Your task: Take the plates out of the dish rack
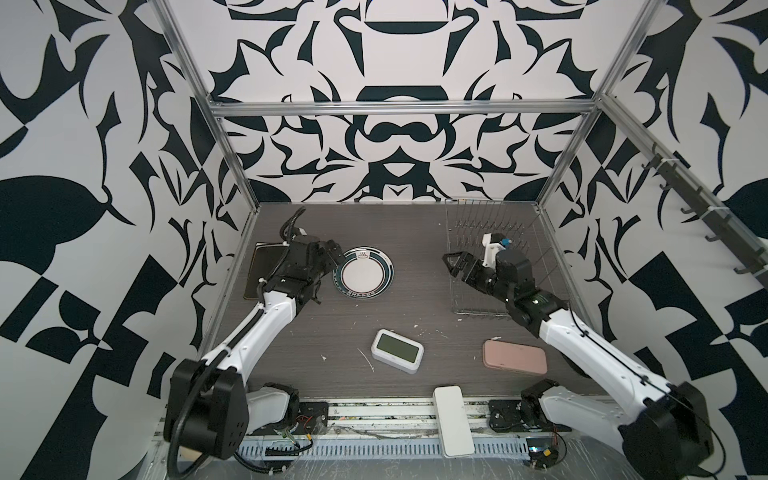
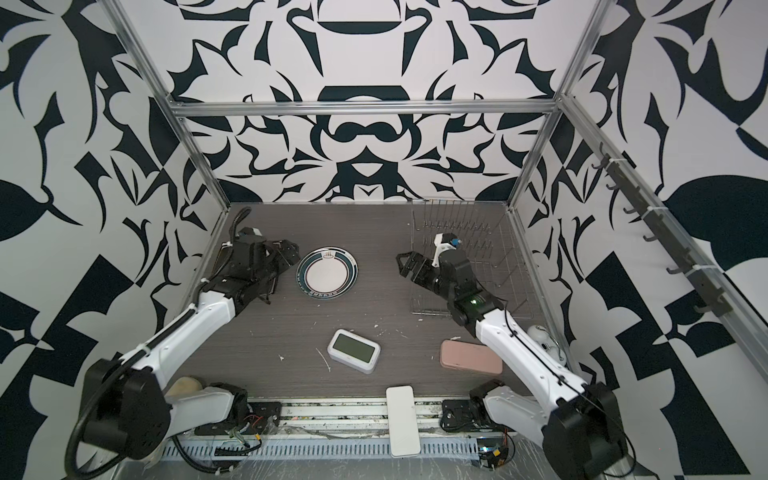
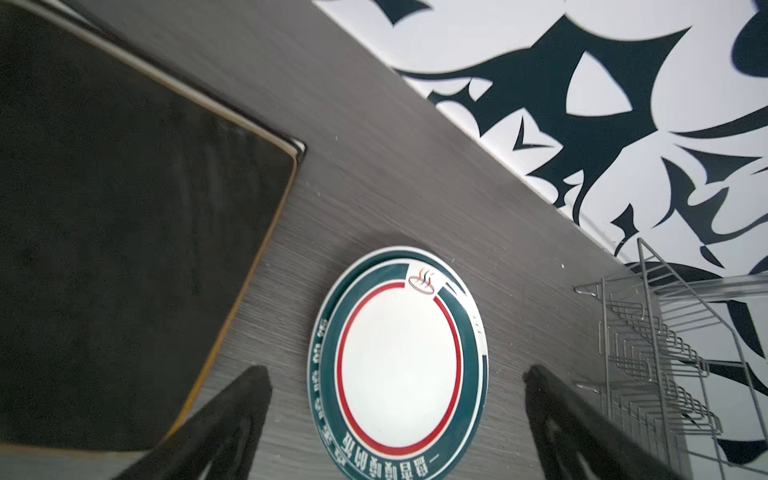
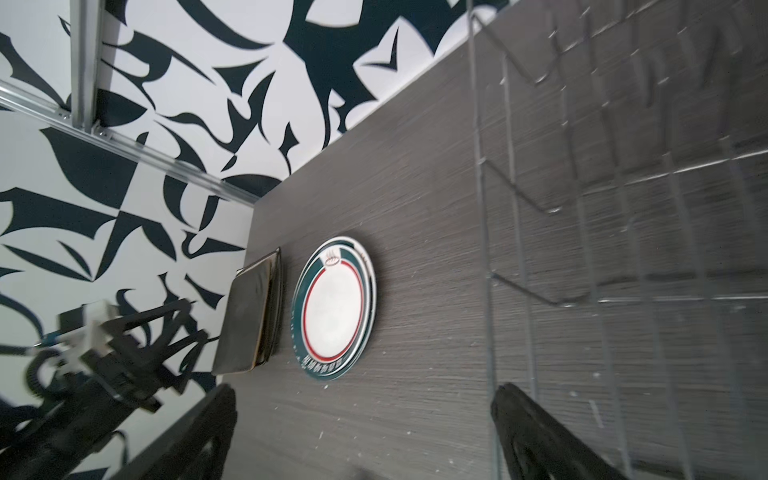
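Plates: round glazed white one (image 1: 363, 272) with teal rim band lies flat on the woodgrain table (image 1: 415, 307), beside a dark square tan-edged one (image 1: 258, 266). Left gripper (image 3: 397, 374) and right gripper (image 1: 451, 266) gape wide, empty. Silver wire dish rack (image 1: 498, 232) stands far right.

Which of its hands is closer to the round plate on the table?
Left. The left hand is at the edge of the round plate, on its left in a top view; the right hand hangs apart to its right, by the rack.
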Action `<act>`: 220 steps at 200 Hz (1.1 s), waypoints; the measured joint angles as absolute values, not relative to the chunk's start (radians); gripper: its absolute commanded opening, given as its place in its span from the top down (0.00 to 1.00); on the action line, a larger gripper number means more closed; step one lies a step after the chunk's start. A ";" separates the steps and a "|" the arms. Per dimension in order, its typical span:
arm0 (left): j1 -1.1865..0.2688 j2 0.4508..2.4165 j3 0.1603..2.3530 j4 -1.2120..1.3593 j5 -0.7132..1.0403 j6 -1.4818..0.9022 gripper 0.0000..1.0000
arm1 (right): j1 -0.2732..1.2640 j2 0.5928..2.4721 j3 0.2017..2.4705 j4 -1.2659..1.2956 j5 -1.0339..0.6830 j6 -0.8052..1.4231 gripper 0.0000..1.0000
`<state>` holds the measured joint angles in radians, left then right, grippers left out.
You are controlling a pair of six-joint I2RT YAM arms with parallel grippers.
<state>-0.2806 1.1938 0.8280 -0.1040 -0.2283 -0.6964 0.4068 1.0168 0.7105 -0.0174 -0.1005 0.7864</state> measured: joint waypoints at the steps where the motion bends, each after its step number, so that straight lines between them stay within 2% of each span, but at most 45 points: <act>1: -0.281 1.191 0.826 -0.102 -0.231 -0.694 0.01 | 0.407 1.013 0.708 -0.017 -0.096 0.782 0.00; 52: -0.281 1.013 0.569 0.101 -0.408 -0.484 0.01 | 0.407 0.771 0.525 0.064 0.199 0.448 0.00; 102: -0.281 0.899 0.329 0.391 -0.431 -0.284 0.00 | 0.405 0.755 0.430 0.105 0.408 0.220 0.00; 156: -0.281 0.847 0.315 0.482 -0.428 -0.052 0.01 | 0.400 0.780 0.427 0.163 0.493 0.119 0.00; 220: -0.281 0.772 0.201 0.565 -0.437 0.039 0.01 | 0.393 0.781 0.397 0.194 0.529 0.100 0.00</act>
<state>-0.2806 0.7715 0.2008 0.5652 -0.4374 0.0391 0.3931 0.7807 0.3973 0.1944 0.5285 0.1001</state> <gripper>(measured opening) 0.994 0.999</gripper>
